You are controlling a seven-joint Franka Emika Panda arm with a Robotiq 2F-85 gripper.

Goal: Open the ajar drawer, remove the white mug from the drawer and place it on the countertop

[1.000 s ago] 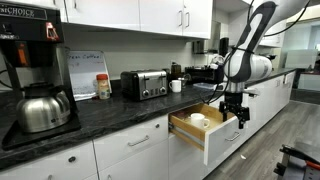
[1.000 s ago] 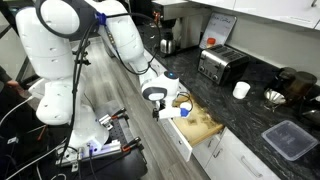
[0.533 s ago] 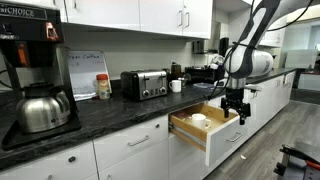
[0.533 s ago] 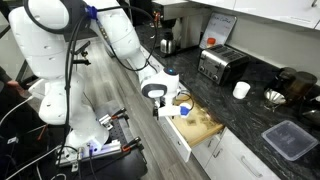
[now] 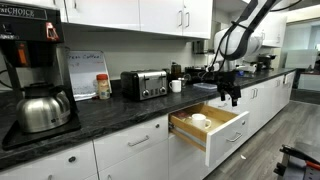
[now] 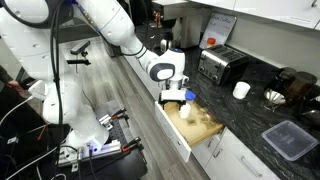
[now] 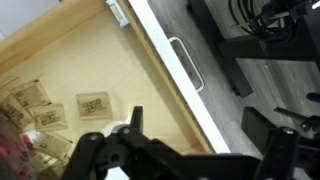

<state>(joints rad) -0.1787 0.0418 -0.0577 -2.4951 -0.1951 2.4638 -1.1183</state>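
Note:
The drawer [image 5: 222, 137] stands pulled out below the countertop [image 5: 120, 110], showing its pale wood box. The white mug [image 5: 199, 121] sits inside it, near the front. My gripper [image 5: 230, 95] hangs open above the drawer's front end, clear of the mug and holding nothing. In the other exterior view the gripper [image 6: 176, 98] hovers over the drawer [image 6: 200, 128], and I can make out the mug there. In the wrist view the open gripper [image 7: 200, 150] looks down on the drawer floor [image 7: 110, 60] and the white front with its bar handle [image 7: 185, 62].
A second white mug [image 5: 176, 86] stands on the countertop beside the toaster [image 5: 145, 84]. A coffee machine and metal pot [image 5: 42, 108] are further along. Paper packets [image 7: 93, 104] lie in the drawer. A plastic container [image 6: 285, 138] sits on the countertop [image 6: 250, 115].
The gripper has risen from the level of the drawer's front edge to above it and shifted over the drawer. It stays open. The drawer and mug have not moved.

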